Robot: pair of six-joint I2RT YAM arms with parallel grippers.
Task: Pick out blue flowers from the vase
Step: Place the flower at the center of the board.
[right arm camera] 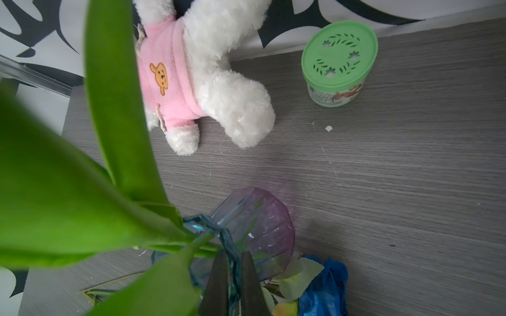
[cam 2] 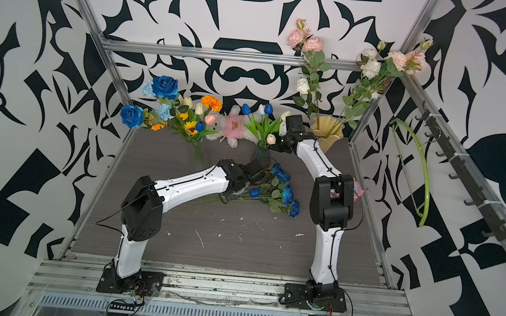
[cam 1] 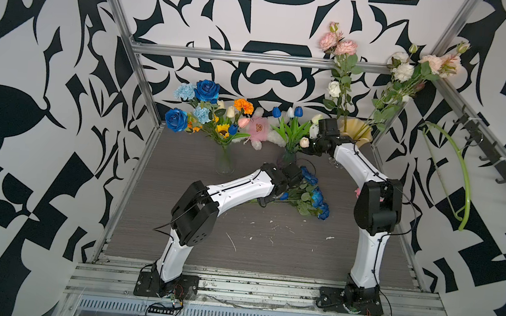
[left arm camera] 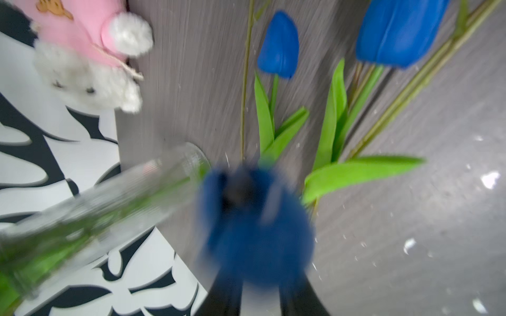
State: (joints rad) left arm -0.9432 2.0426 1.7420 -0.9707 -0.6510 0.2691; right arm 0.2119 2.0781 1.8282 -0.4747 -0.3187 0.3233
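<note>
- The left gripper (left arm camera: 262,276) hangs low over the table (cam 1: 253,244), at the stem end of the heap of picked blue flowers (cam 1: 316,198).
- Its fingers (left arm camera: 227,292) stand partly apart, and bare table shows in the gap between them.
- A blurred dark-blue tulip head (left arm camera: 257,232) sits at those fingertips. The wrist view shows it clamped between them.
- The right gripper (right arm camera: 234,254) is closed tight on the rim of the tinted glass vase (right arm camera: 262,227), with the blue edge pinched between its two fingers.
- That vase stands near the back of the table. Two blue tulips (cam 1: 276,112) rise from it among pale buds and long green leaves.
- The heap, blue roses and tulips on leafy stems, lies flat on the table between the two arms, as both top views show.
- The clear glass vase (cam 1: 225,162), further towards the left arm's side, holds a mixed bunch:
  - two deep-blue roses (cam 1: 207,90);
  - pale-blue carnations (cam 1: 185,91);
  - one small dark-blue tulip (cam 1: 233,129);
  - orange marigolds (cam 1: 244,105) and a sunflower (cam 1: 223,129).
- A plush toy (cam 1: 259,129) in a pink jumper lies against the back wall between the two vases.
</note>
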